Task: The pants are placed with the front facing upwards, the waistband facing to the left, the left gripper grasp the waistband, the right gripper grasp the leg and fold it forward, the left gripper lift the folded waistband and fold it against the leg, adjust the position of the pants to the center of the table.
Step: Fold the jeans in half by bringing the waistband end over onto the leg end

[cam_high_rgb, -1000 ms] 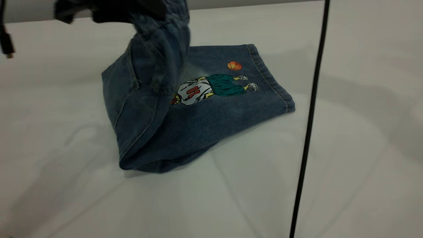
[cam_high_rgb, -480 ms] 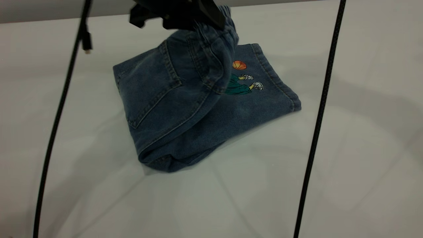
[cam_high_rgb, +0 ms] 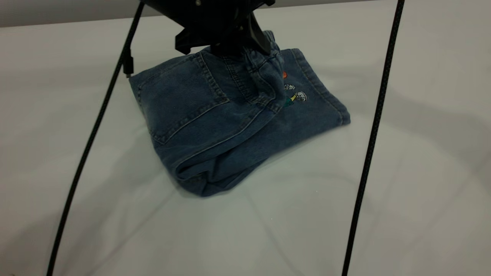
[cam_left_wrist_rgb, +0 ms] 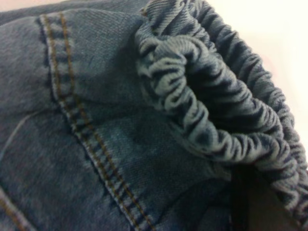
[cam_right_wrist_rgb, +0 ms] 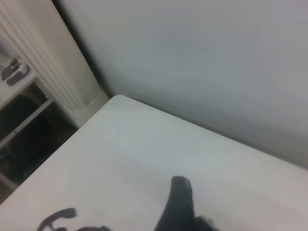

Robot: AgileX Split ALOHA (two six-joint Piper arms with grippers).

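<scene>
While the black matte left gripper clamps the gathered, ruched denim waistband from above, that band hangs over the wide printed denim leg on the plain white table; right gripper fingers: cannot tell.

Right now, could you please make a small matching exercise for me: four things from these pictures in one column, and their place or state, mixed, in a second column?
Things:
1. waistband
2. leg
3. left gripper
4. table

Place or state:
A. lies flat, its cartoon print partly covered
B. shut on gathered denim, above the pants
C. plain and pale, under everything
D. ruched, held up over the folded pants

Pairs: 1-D, 2-A, 3-B, 4-C
</scene>
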